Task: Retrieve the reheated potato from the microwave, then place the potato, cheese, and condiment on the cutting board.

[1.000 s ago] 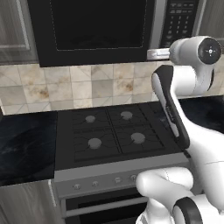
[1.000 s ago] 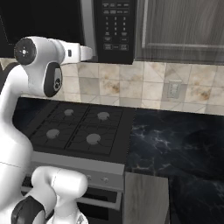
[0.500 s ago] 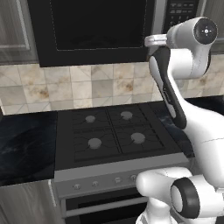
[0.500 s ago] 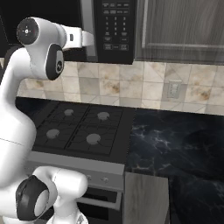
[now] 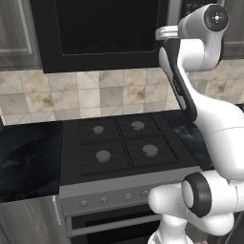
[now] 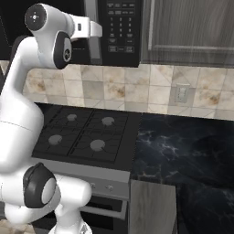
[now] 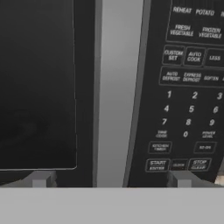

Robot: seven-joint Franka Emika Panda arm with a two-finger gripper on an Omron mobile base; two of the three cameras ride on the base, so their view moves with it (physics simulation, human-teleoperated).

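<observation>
Hand view is right up on the big glossy black box microwave [image 7: 131, 87]: smooth dark glass window at left, brushed grey vertical handle [image 7: 116, 92] in the middle, flat keypad at right. The two-finger gripper [image 7: 109, 179] sits spread wide, holding nothing.

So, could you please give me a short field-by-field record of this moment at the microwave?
appliance: large black box microwave, door shut
door handle: vertical grey bar, between dark glass window and button keypad
fingers: open, tips either side of the handle, not touching
below: black four-burner stove
potato: not visible
</observation>
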